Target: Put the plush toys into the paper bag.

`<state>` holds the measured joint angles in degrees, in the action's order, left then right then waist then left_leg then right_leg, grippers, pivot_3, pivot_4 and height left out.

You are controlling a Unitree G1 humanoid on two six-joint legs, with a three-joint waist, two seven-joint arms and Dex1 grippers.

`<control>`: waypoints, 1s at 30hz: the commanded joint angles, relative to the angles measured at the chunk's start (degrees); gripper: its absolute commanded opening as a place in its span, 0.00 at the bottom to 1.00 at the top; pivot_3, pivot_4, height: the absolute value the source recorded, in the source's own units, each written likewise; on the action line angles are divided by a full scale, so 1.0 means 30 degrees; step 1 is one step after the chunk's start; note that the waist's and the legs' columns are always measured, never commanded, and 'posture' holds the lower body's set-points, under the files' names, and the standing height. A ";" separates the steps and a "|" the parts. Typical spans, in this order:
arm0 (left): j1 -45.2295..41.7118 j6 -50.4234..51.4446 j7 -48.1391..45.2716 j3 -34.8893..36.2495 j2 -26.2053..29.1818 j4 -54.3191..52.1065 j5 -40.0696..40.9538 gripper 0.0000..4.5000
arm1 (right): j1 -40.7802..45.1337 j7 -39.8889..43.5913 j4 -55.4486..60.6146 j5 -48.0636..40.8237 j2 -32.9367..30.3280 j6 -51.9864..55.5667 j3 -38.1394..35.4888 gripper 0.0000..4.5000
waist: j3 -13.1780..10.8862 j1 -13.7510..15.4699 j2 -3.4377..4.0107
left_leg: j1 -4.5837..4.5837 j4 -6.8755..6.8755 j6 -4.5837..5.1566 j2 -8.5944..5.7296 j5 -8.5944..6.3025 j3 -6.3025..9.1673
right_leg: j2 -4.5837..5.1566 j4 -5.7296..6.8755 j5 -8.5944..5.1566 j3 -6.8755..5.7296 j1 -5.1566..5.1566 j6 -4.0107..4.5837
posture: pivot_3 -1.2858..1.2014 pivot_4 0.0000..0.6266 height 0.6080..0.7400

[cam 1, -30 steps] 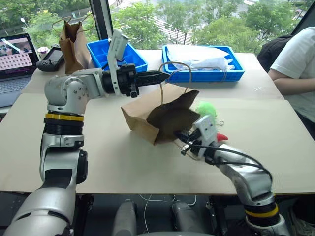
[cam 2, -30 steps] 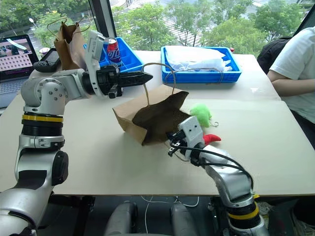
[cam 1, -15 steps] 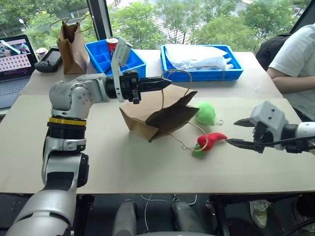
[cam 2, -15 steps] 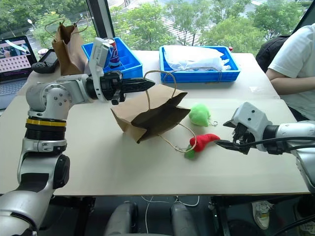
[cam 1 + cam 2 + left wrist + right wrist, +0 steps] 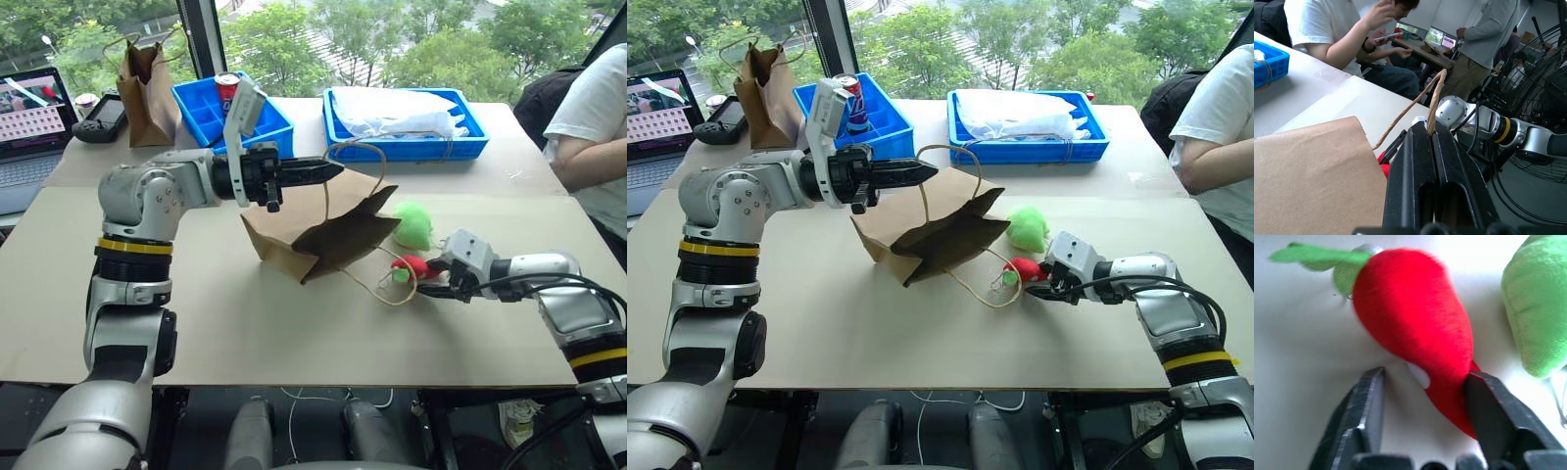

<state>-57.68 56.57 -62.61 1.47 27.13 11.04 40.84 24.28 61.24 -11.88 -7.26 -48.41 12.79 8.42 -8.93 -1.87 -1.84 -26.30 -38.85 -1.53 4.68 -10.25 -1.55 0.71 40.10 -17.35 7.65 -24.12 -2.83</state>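
Paper bag (image 5: 323, 230) showing light-brown kraft, dark shadowed mouth, tan twisted cord handles. Just right of bag: round plush toy (image 5: 412, 223) glowing light green; chili plush toy (image 5: 1415, 328) showing bright red, green stem end, small white patch, possibly label. Left gripper (image 5: 328, 169) showing black fingers, white-grey housing; right gripper (image 5: 1422, 416) showing black fingers. Behind bag: two trays (image 5: 411, 147) showing bright blue, one holding white sheeting; can (image 5: 226, 88) showing red. Far left of bag: narrower bag (image 5: 145, 83) showing darker brown. Table (image 5: 245, 323) showing pale beige.
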 commanded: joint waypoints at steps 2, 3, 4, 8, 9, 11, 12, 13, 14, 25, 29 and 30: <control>-0.0680 -0.0466 -0.0230 0.0064 -0.0191 0.0223 0.0021 0.00 | -0.0940 -0.0732 0.1769 -0.0503 -0.0089 0.0872 -0.1393 0.19 | 0.0000 0.0018 0.0001 | 0.0003 0.0000 0.0000 0.0000 0.0000 0.0000 | 0.0000 0.0005 0.0000 0.0000 0.0001 0.0000 | 0.52 0.24 0.58; -0.0781 -0.0530 -0.0277 0.0031 -0.0235 0.0376 -0.0027 0.00 | -0.1445 -0.0863 0.2820 -0.0784 -0.0531 0.1475 -0.2050 0.10 | 0.0000 0.0069 0.0001 | 0.0002 0.0001 0.0000 0.0000 0.0000 0.0000 | 0.0000 0.0006 0.0000 0.0001 -0.0002 0.0000 | 0.52 0.24 0.58; -0.0872 -0.0554 -0.0337 0.0018 -0.0261 0.0484 -0.0035 0.00 | -0.2061 -0.0860 0.4002 -0.1177 -0.1089 0.2188 -0.2900 0.02 | -0.0001 0.0114 0.0002 | 0.0000 0.0004 0.0000 -0.0001 0.0000 0.0000 | 0.0000 0.0007 0.0000 0.0000 -0.0008 0.0000 | 0.52 0.24 0.58; -0.1055 -0.0431 -0.0442 0.0088 -0.0324 0.0639 0.0076 0.00 | -0.4645 -0.0501 0.7318 -0.1892 -0.3559 0.4530 -0.6310 0.00 | -0.0056 0.0402 0.0092 | -0.0013 0.0000 0.0000 -0.0012 -0.0001 -0.0001 | 0.0005 0.0007 0.0000 0.0005 -0.0018 -0.0001 | 0.52 0.24 0.58; -0.1072 -0.0412 -0.0470 0.0094 -0.0324 0.0654 0.0089 0.00 | -0.5188 -0.0468 0.7834 -0.1985 -0.4059 0.4938 -0.7015 0.00 | -0.0068 0.0441 0.0114 | -0.0015 0.0001 0.0000 -0.0022 0.0000 -0.0001 | 0.0017 0.0007 -0.0001 0.0004 -0.0013 -0.0001 | 0.52 0.24 0.58; -0.1139 -0.0439 -0.0516 0.0067 -0.0380 0.0774 0.0072 0.00 | -0.5750 -0.0640 0.8642 -0.1939 -0.4890 0.5124 -0.8712 0.00 | -0.0071 0.0406 0.0115 | -0.0011 0.0002 0.0000 -0.0035 0.0000 -0.0001 | 0.0031 0.0005 -0.0015 0.0003 -0.0011 -0.0026 | 0.52 0.24 0.58; -0.1178 -0.0467 -0.0540 0.0042 -0.0424 0.0850 0.0053 0.00 | -0.5278 -0.0981 0.9154 -0.2454 -0.4863 0.5498 -0.9362 0.00 | -0.0072 0.0381 0.0114 | -0.0008 -0.0001 0.0000 -0.0042 0.0000 -0.0001 | 0.0034 0.0007 -0.0027 0.0004 -0.0002 -0.0046 | 0.52 0.24 0.58; -0.1205 -0.0487 -0.0560 0.0025 -0.0454 0.0902 0.0037 0.00 | -0.4936 -0.1231 0.9534 -0.2862 -0.4808 0.5809 -0.9796 0.00 | -0.0071 0.0294 0.0114 | -0.0004 -0.0001 0.0000 -0.0039 0.0000 0.0001 | 0.0034 0.0008 -0.0027 0.0002 -0.0001 -0.0047 | 0.52 0.24 0.58; -0.1244 -0.0535 -0.0596 -0.0021 -0.0511 0.0991 0.0002 0.00 | -0.4322 -0.1378 1.0238 -0.3096 -0.4976 0.6205 -0.9717 0.00 | -0.0072 0.0161 0.0116 | 0.0004 -0.0001 0.0000 -0.0039 0.0000 0.0000 | 0.0034 0.0008 -0.0027 0.0006 -0.0005 -0.0048 | 0.52 0.24 0.58; -0.1823 -0.0421 -0.0433 0.0306 -0.0871 0.1705 0.0080 0.00 | 0.2175 -0.4113 1.2762 0.0710 -0.2169 0.7577 0.0591 0.00 | -0.0094 -0.0165 0.0139 | -0.0014 0.0012 -0.0008 -0.0041 0.0007 0.0022 | 0.0029 0.0016 -0.0027 0.0004 -0.0028 -0.0047 | 0.52 0.24 0.58; -0.1695 -0.0188 -0.0252 0.0364 -0.0919 0.1341 0.0264 0.00 | 0.4045 -0.4777 1.0833 0.3975 -0.0646 0.5619 0.3888 0.00 | -0.0100 -0.0066 0.0142 | -0.0036 0.0006 -0.0008 -0.0057 0.0007 0.0018 | 0.0049 0.0014 -0.0023 0.0003 -0.0045 -0.0040 | 0.52 0.24 0.58; -0.1662 -0.0137 -0.0188 0.0381 -0.0958 0.1260 0.0305 0.00 | 0.4453 -0.4811 1.0441 0.4498 -0.0315 0.5260 0.4356 0.00 | -0.0102 -0.0050 0.0143 | -0.0035 0.0006 -0.0008 -0.0058 0.0007 0.0018 | 0.0050 0.0015 -0.0022 0.0003 -0.0046 -0.0039 | 0.52 0.24 0.58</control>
<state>-61.51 55.93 -63.45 1.43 24.32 16.72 40.62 35.02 47.98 20.48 1.84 -50.11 32.11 20.04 -9.24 -2.02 -1.41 -26.41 -38.83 -1.56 4.51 -10.23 -1.50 0.86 40.16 -17.42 7.66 -24.27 -2.94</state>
